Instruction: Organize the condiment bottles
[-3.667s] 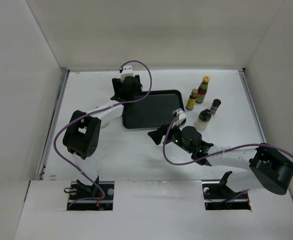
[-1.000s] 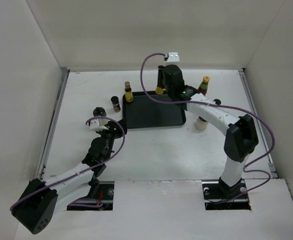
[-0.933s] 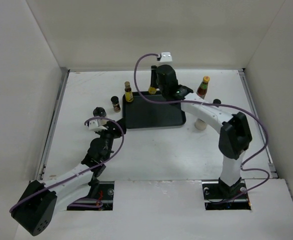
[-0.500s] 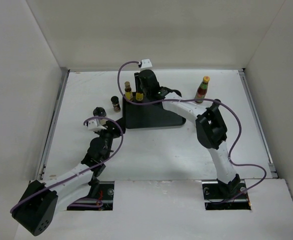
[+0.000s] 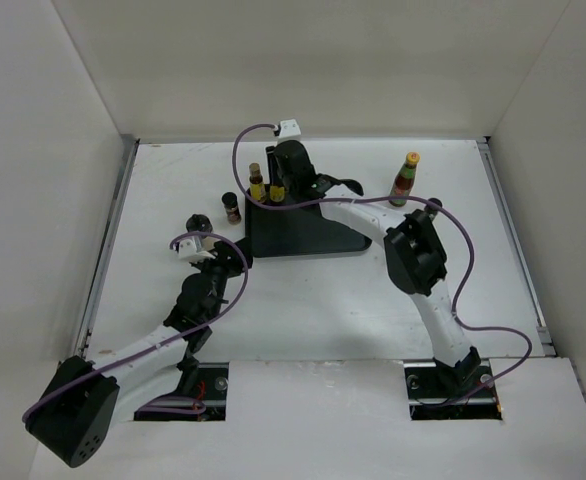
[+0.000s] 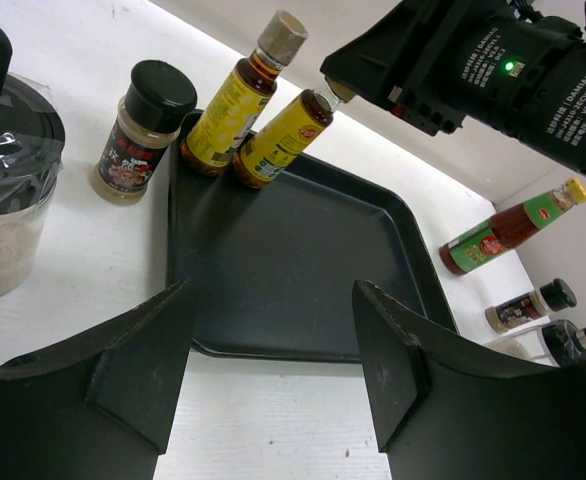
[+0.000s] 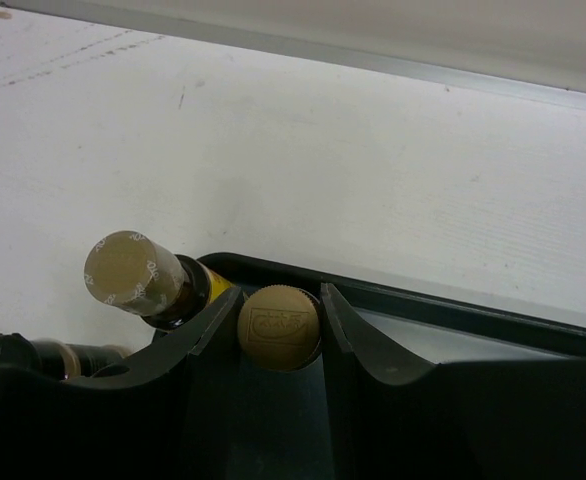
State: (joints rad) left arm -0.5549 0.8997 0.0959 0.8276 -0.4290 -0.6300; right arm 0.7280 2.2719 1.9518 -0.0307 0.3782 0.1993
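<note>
The right gripper (image 7: pixel 278 325) pinches the top of the upright yellow bottle (image 6: pixel 276 143), which stands straight below it in the far left corner of the tray (image 6: pixel 313 230); the left gripper (image 6: pixel 270 300), spread and empty, is farther off, at the tray's near side.

The top external camera looks down from high above and behind the arm bases, far off, with the black tray (image 5: pixel 293 238) near mid-frame; the left wrist camera sits low just beside the tray's near left corner, facing across it toward its far side; the right wrist camera hangs very close over the tray's far left corner, looking steeply down; all three views share that corner and the yellow-labelled bottle (image 6: pixel 278 140) there.
</note>
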